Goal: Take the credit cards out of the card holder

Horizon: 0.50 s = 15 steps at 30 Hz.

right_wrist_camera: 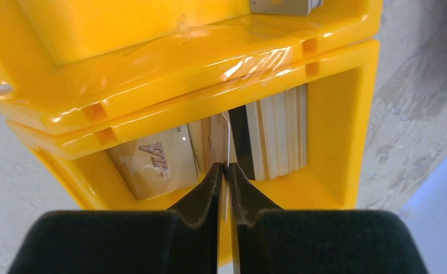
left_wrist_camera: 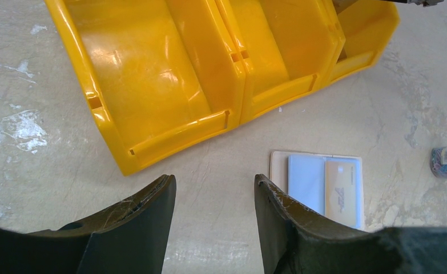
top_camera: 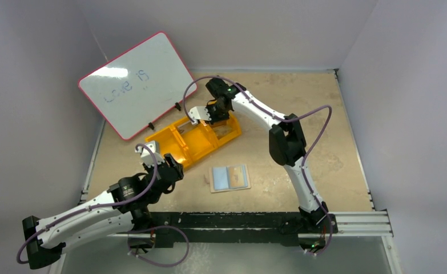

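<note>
Your card holder lies open and flat on the table, light-blue panels up, with 1 tan card on its right-hand panel. More credit cards stand on edge in the yellow bin's end compartment, and a gold VIP card leans beside them.

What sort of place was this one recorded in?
Probably a lab robot cell, not a home: plain white walls box in a table, two arms are bolted to an aluminium rail at its edge, and the props, a yellow three-compartment bin and pink-rimmed whiteboard, look staged.
</note>
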{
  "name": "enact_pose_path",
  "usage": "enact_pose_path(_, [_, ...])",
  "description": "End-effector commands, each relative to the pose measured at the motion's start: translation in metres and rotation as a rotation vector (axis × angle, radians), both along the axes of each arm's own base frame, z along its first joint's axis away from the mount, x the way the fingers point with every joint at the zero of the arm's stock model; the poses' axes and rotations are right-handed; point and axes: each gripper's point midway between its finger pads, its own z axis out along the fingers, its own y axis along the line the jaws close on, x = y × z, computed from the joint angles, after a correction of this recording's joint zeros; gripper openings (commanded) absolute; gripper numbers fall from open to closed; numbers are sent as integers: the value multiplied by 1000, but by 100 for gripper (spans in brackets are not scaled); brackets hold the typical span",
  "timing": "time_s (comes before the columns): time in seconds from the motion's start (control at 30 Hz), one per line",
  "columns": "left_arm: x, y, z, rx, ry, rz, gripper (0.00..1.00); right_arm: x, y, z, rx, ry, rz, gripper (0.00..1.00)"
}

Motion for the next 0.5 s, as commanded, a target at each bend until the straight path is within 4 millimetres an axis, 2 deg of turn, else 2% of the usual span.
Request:
enact_pose_path(0.0, [4,-2,19,-37,-36,16,53,18,8,20,30,-103,-10,10])
enact_pose_path(0.13, [4,-3,18,-37,-34,13,53,17,11,26,49,-113,8,11])
enact_pose_path(0.47, [4,-4,18,-37,-34,11,53,12,8,25,32,-106,28,15])
